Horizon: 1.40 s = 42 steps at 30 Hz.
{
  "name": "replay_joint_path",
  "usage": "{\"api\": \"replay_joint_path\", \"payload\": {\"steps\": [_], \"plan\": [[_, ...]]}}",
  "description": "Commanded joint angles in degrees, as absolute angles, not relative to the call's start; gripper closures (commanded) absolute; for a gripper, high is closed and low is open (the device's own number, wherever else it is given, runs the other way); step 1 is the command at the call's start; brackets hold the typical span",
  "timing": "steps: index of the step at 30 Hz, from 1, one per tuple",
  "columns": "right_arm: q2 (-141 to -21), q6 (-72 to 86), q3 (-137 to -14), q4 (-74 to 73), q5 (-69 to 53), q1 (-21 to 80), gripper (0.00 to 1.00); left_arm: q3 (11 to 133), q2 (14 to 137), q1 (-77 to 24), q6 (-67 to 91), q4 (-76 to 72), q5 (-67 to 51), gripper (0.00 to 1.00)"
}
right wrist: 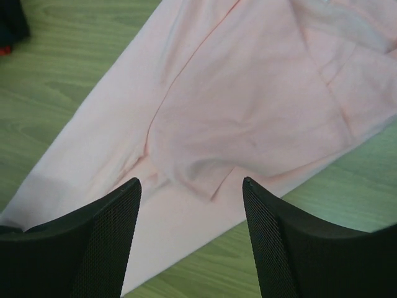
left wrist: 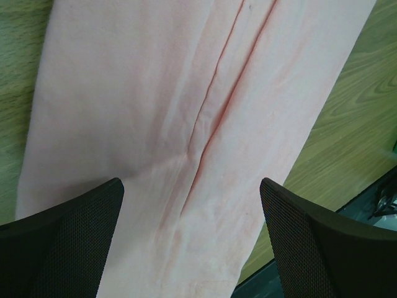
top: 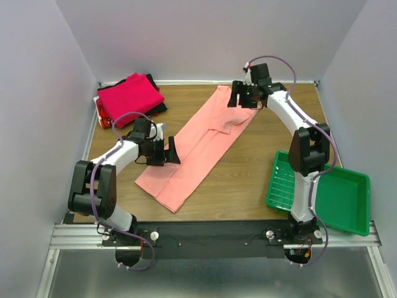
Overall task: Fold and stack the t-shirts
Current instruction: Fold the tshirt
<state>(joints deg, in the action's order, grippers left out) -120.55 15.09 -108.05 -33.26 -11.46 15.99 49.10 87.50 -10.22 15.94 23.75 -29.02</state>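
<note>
A salmon-pink t-shirt (top: 198,146) lies on the wooden table, folded lengthwise into a long strip that runs diagonally from back right to front left. My left gripper (top: 166,152) hovers open over the strip's left edge near its lower half. In the left wrist view the pink cloth (left wrist: 155,93) with a long crease lies under the gripper (left wrist: 191,186), and nothing is pinched. My right gripper (top: 244,99) stands open over the strip's far end. Below the right gripper (right wrist: 191,181), the cloth (right wrist: 248,93) shows a folded-in sleeve. A stack of magenta, red and black t-shirts (top: 131,96) sits at the back left.
A green plastic tray (top: 338,198) stands at the front right beside the right arm's base. Grey walls close the table in on the left, right and back. Bare wood (top: 248,180) shows between the pink strip and the tray.
</note>
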Motion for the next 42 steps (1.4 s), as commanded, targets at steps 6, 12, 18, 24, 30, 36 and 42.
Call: {"api": "replay_joint_path", "payload": {"steps": [6,12,18,24,30,36,42], "plan": [[-123.13,15.38,-98.26,-32.35,-11.25,20.04,0.38,47.99,86.84,-12.3,16.52,24.34,-26.98,0.02],[-125.94,15.03,-99.31,-32.17,-10.28,20.04,0.41,47.64,86.14,-12.48,16.96,24.17,-26.98,0.02],[-127.35,15.29,-98.71,-32.26,-10.37,20.21,0.46,46.93,85.61,-12.48,17.23,24.17,-26.9,0.02],[-126.65,15.12,-96.77,-32.26,-10.63,20.74,0.54,46.93,85.69,-12.48,17.23,24.26,-26.72,0.02],[-125.68,14.94,-96.07,-32.34,-9.67,21.44,0.59,47.29,86.04,-12.48,16.88,24.52,-26.72,0.02],[-126.56,14.85,-97.12,-32.26,-10.11,21.62,0.65,47.11,86.13,-12.48,16.87,24.61,-26.81,0.02],[-127.97,14.42,-98.44,-32.26,-10.2,22.41,0.69,47.11,86.05,-12.48,16.61,24.87,-26.63,0.02]]}}
